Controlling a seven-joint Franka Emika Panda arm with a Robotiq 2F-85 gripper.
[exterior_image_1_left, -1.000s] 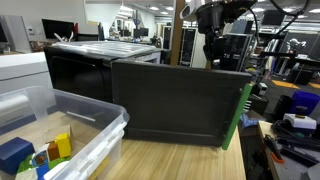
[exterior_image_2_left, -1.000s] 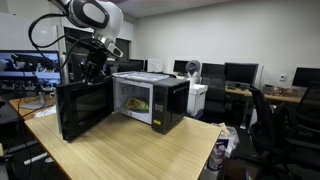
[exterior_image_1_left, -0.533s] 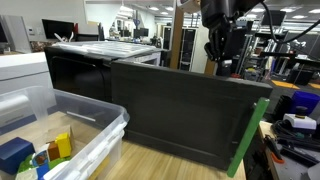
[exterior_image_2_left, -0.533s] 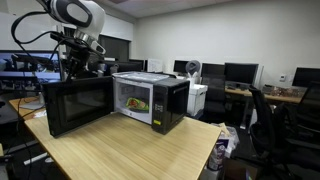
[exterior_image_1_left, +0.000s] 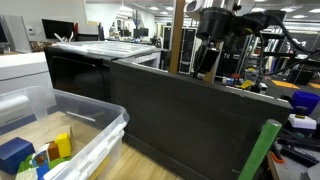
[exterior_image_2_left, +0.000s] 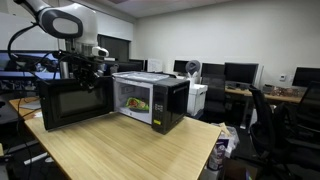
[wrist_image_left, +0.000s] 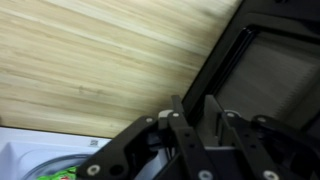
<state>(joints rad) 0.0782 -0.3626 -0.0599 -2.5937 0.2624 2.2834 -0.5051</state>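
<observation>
The microwave door is black, its handle green, the table pale wood-grain.

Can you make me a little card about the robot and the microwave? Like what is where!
Robot hand: black gripper, right at the door's top edge; slightly open; whether still opening is unclear
Door: black microwave door, swung wide open
Oven: black box-shaped microwave, lit inside
Underneath: light wooden table
Nearby: clear plastic bin with small colourful things in it

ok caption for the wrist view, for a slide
Wrist view: fingers at the edge of the open microwave door, over the wooden table.
</observation>
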